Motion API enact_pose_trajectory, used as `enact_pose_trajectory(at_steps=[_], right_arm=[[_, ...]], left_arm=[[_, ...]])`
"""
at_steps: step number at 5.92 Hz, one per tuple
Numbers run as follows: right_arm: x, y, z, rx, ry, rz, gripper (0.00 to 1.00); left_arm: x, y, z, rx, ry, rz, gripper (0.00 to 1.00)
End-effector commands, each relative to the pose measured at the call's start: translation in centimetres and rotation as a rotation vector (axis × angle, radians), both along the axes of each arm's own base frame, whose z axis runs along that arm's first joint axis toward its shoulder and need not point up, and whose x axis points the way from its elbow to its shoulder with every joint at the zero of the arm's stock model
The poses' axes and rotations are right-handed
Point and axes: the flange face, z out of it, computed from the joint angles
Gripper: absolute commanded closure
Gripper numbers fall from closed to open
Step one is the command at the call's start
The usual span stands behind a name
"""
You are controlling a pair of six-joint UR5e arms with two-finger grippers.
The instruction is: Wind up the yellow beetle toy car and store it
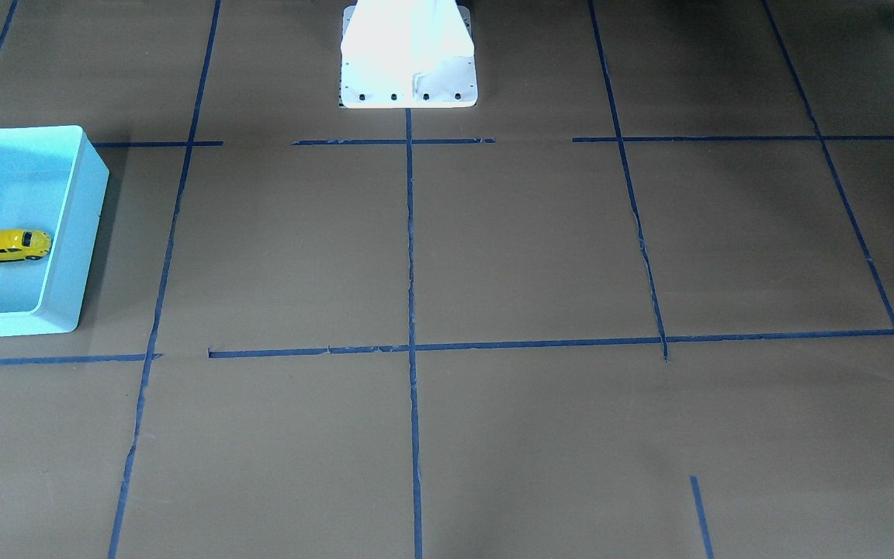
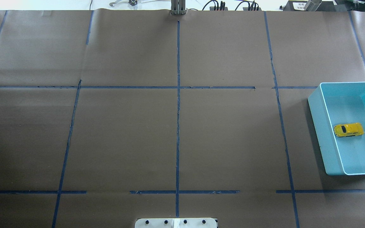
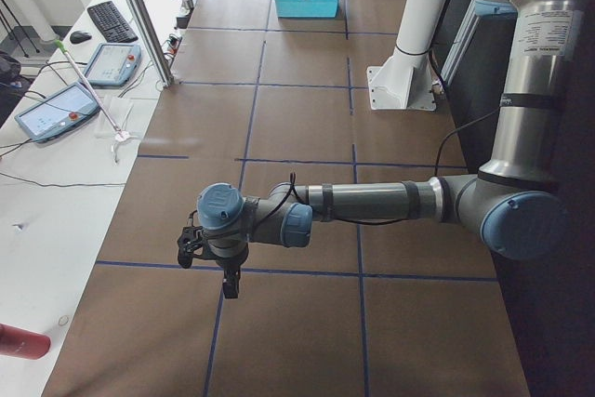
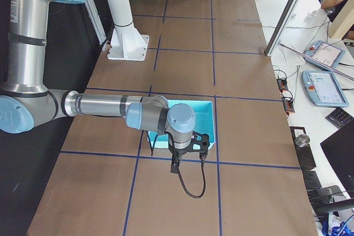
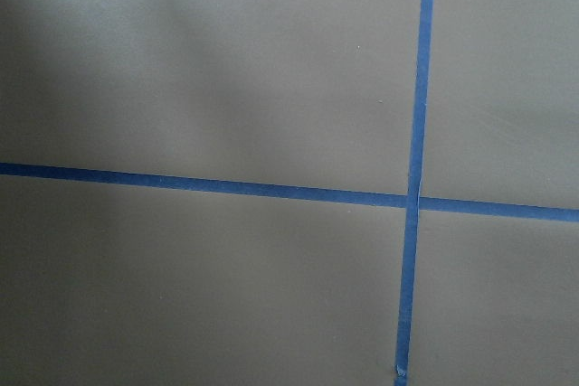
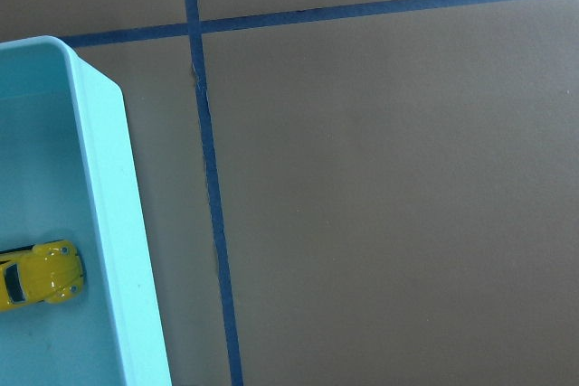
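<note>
Front view: we find the yellow beetle toy car (image 1: 14, 246) inside the turquoise bin (image 1: 74, 233), at nine o'clock. Right side: the right gripper (image 4: 188, 155) hangs at the bin's six o'clock. Left side: the left gripper (image 3: 209, 264) is well apart. We cannot tell how far either is open.

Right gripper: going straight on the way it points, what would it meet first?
Likely the bare table just beside the turquoise bin, not the yellow beetle toy car inside; depth is unclear.
</note>
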Motion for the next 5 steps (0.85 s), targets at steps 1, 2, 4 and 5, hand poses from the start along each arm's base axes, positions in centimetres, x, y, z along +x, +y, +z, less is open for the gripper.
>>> enact_pose_trajectory(at_steps=[1, 2, 4, 5], right_arm=[[-0.02, -0.04, 0.05, -0.002, -0.003, 0.002, 0.0], [-0.02, -0.05, -0.08, 0.0, -0.011, 0.004, 0.0], [-0.08, -0.05, 0.0, 0.0, -0.011, 0.001, 0.0], [-0.08, -0.07, -0.15, 0.003, -0.011, 0.001, 0.0]], left_arm=[[0.0, -0.05, -0.05, 0.001, 0.0, 0.0, 0.0], [0.0, 0.02, 0.01, 0.001, 0.0, 0.0, 0.0], [0.0, -0.05, -0.05, 0.0, 0.0, -0.001, 0.0], [0.0, -0.05, -0.05, 0.001, 0.0, 0.0, 0.0]])
